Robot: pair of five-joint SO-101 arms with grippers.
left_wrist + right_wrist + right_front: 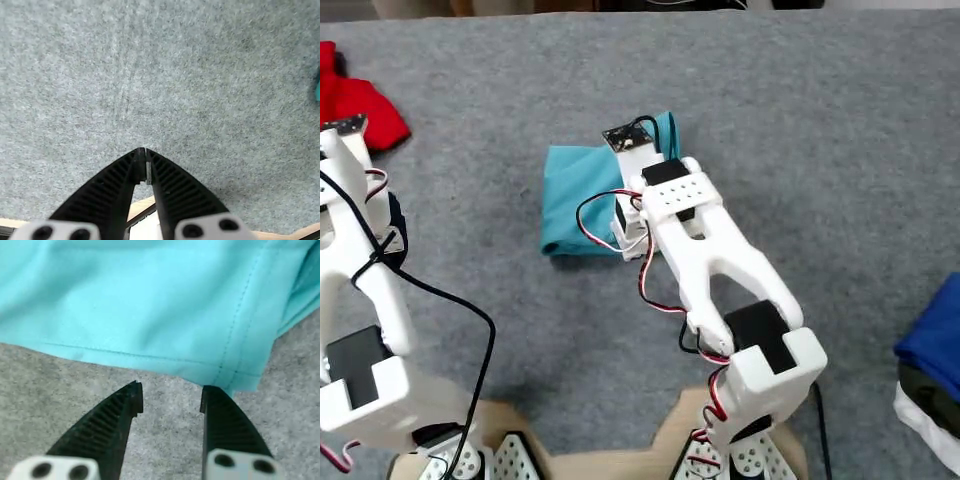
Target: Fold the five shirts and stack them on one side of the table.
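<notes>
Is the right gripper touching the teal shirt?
Cannot tell. In the right wrist view one fingertip of the open right gripper clears the teal shirt; the other borders its hem.

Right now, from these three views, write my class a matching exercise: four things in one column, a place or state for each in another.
1 teal shirt
2 red shirt
3 left gripper
4 right gripper

A fingers shut, holding nothing
B far left corner of the table
C fingers open, near a hem
D middle of the table

Pairs: 1-D, 2-B, 3-A, 4-C.
</notes>
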